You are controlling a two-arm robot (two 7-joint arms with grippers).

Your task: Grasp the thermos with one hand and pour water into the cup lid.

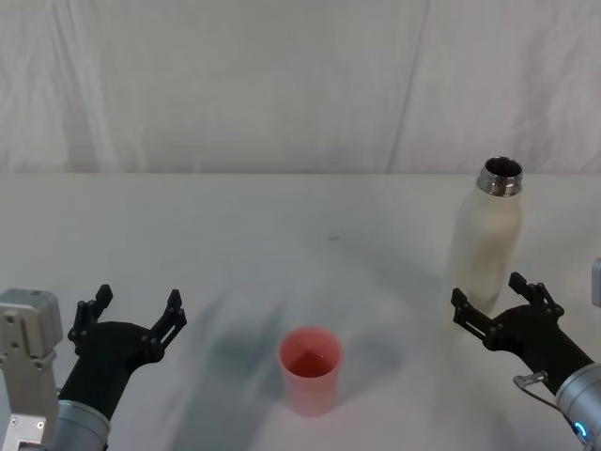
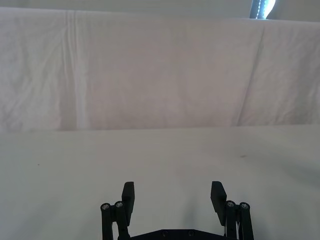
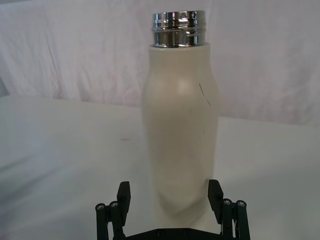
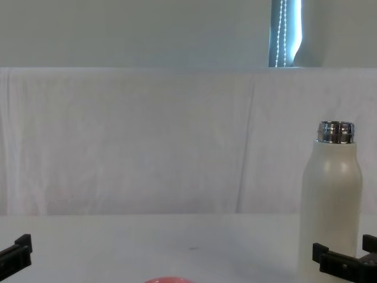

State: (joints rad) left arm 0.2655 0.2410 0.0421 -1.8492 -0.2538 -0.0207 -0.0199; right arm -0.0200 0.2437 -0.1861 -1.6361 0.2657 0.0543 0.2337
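The thermos stands upright at the right of the table, cream-white with an open steel neck; it also appears in the chest view and close up in the right wrist view. My right gripper is open just in front of the thermos base, a finger at either side, not touching. The pink cup lid stands open side up near the table's front centre; its rim peeks in at the chest view's lower edge. My left gripper is open at the front left, holding nothing.
A white cloth covers the table and hangs as a backdrop behind it. Bare tabletop lies between the cup lid and the thermos.
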